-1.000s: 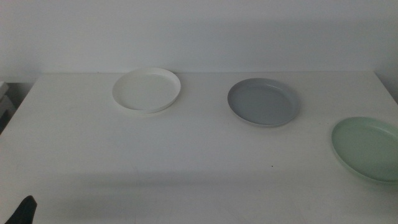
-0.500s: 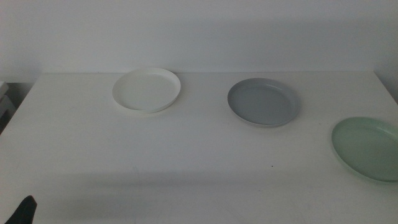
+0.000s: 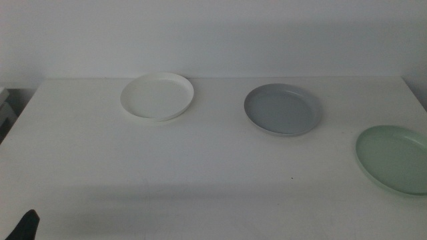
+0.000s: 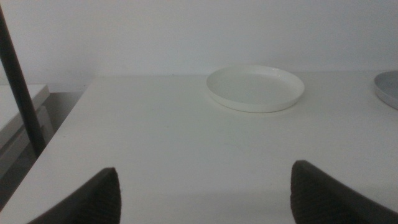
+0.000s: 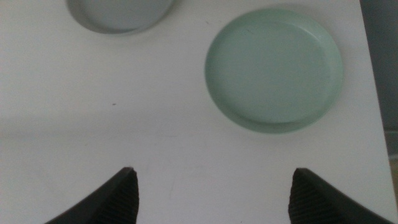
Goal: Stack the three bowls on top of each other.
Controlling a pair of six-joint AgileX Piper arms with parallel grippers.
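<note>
Three bowls lay separately on the table point(image 3: 213, 167), none stacked. One white bowl point(image 3: 157, 97) sat upper left of centre, one grey bowl point(image 3: 282, 109) right of centre, one mint green bowl point(image 3: 393, 159) at the right edge. The left hand point(image 4: 202, 190) and right hand point(image 5: 211, 193) each stood apart, empty.

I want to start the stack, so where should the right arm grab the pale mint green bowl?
Grip the low rim of the pale mint green shallow round bowl, probably on its near edge, one jaw inside and one outside. It lies flat on the white table, apart from the grey bowl, so come from above.
</note>
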